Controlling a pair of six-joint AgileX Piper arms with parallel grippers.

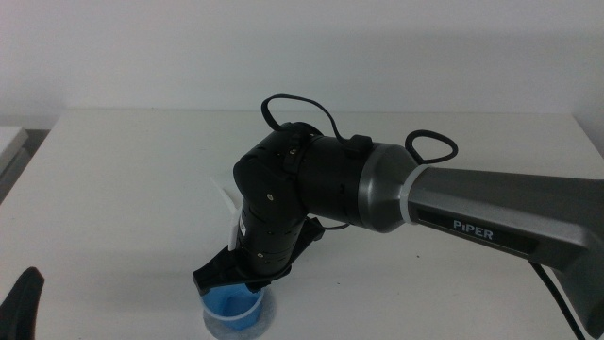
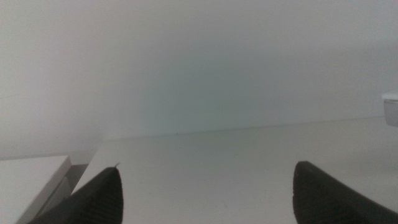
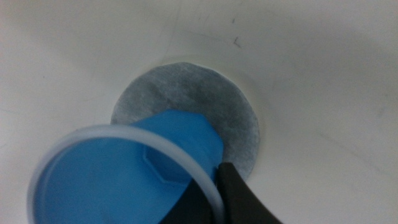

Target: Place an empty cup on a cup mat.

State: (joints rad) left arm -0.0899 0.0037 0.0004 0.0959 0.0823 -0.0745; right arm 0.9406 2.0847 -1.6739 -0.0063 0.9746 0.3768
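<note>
My table (image 1: 132, 179) was white and matte, filling most of the middle view from the lower edge up to a straight far edge in the upper part of the frame. Behind it stood a plain white wall (image 1: 302, 47), bare and evenly lit, with no hard shadows. At the far left of the frame a second pale surface (image 1: 9, 142) sat just beside my table, a dark gap (image 1: 21, 165) between them. My left wrist view showed the same wall (image 2: 199, 62) as grey-white, meeting the tabletop (image 2: 205, 168) along a faint line.
</note>
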